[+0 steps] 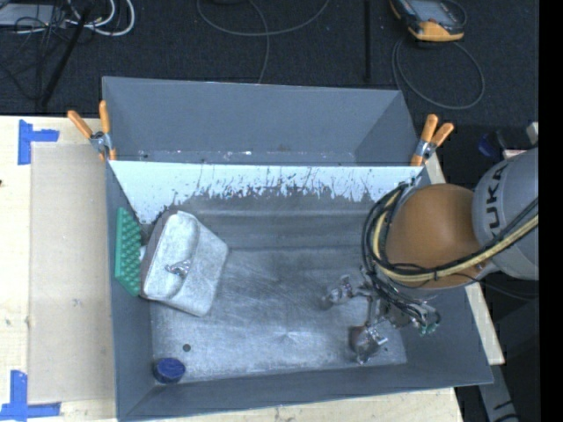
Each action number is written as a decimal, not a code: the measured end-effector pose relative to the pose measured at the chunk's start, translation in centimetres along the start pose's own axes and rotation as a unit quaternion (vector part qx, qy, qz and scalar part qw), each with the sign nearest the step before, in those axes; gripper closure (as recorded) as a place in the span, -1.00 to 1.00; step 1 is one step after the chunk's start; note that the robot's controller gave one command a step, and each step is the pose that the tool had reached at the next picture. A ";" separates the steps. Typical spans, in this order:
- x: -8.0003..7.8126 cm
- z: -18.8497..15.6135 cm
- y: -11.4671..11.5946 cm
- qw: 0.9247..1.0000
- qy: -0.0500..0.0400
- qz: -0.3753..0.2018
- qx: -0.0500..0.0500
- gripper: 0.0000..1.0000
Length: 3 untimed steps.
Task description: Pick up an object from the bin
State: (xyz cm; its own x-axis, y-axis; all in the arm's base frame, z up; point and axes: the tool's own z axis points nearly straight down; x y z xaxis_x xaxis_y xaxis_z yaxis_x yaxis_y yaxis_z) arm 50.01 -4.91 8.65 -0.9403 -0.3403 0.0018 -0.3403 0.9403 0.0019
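My gripper (350, 320) hangs low over the bin's right part, above bare floor. Its two fingers stand spread apart, open, with nothing between them. The nearest loose thing is a silvery grey lumpy block (182, 263) with a small knob on top, lying far to the gripper's left by the left wall. A green ridged pad (128, 251) leans against that wall right behind the block. A small blue cap (168, 370) lies in the near left corner.
The arm with its orange-brown cover and cables reaches in over the bin's right rim. Bare grey floor stretches between the block and the gripper. The far wall slopes up behind.
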 end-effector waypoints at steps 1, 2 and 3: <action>3.9 0.7 -3.7 0.978 -0.009 -0.209 0.005 -1.00; 4.2 0.8 -3.6 0.978 -0.004 -0.207 0.002 1.00; 4.7 -11.8 -7.6 0.940 -0.002 -0.341 0.003 1.00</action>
